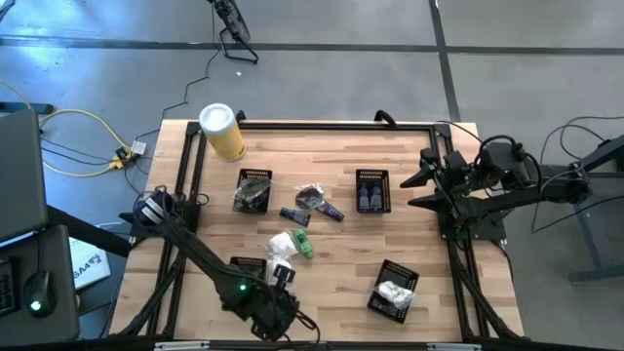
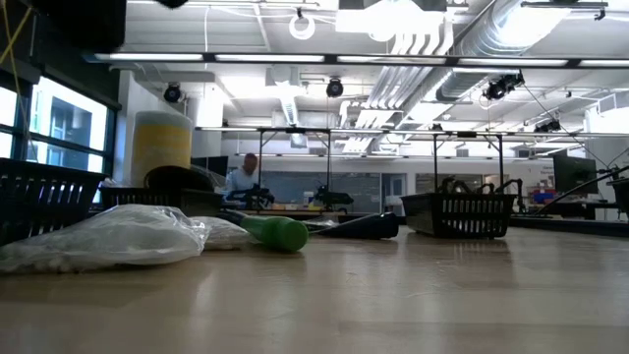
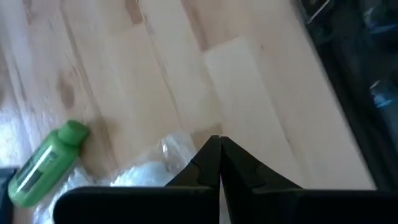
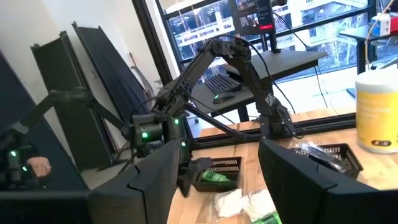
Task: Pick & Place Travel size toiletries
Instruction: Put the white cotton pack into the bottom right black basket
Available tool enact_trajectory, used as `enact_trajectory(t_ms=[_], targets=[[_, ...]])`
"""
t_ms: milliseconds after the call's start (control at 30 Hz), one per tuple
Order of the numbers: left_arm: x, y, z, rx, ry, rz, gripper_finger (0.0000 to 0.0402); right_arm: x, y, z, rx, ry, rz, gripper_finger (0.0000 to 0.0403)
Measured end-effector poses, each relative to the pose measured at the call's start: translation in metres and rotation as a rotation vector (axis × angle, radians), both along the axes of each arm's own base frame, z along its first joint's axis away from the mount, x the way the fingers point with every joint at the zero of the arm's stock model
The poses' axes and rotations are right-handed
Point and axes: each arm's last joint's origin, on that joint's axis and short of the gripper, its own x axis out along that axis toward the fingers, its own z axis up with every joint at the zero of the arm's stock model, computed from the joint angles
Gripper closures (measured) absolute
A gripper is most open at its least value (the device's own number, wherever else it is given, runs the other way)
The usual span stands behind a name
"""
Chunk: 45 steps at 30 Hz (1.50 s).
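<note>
The left claw (image 3: 219, 144) hangs pressed together and empty over the near left of the pale wooden bench (image 1: 341, 244), just above a crinkled white packet (image 1: 283, 244) lying beside a small green plastic bottle (image 1: 303, 248). The right claw (image 4: 214, 155) waits spread and empty at the bench's far right edge.

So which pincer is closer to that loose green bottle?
The left pincer, shut, just beside the green bottle. The right pincer waits open by the table's far right edge.
</note>
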Motion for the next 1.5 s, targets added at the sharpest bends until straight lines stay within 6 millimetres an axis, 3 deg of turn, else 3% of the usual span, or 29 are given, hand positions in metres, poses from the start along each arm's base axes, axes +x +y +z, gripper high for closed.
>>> enact_trajectory(t_ms=[133, 500, 633, 967, 1500], targets=[[0.001, 0.001, -0.007, 0.008, 0.042, -0.004, 0.0372, 0.000, 0.000, 0.000, 0.034, 0.010, 0.001, 0.0188], [0.006, 0.014, -0.012, 0.013, 0.114, 0.020, 0.0186, 0.000, 0.000, 0.000, 0.039, 0.011, 0.007, 0.0188], [0.012, 0.015, -0.024, 0.029, 0.133, 0.026, 0.0152, 0.000, 0.000, 0.000, 0.038, 0.012, 0.007, 0.0188], [0.033, 0.022, -0.049, -0.007, 0.161, 0.036, 0.0152, 0.000, 0.000, 0.000, 0.036, 0.010, 0.002, 0.0188], [0.034, 0.029, -0.058, -0.002, 0.233, 0.082, 0.0239, 0.000, 0.000, 0.000, 0.035, 0.011, 0.000, 0.0188]])
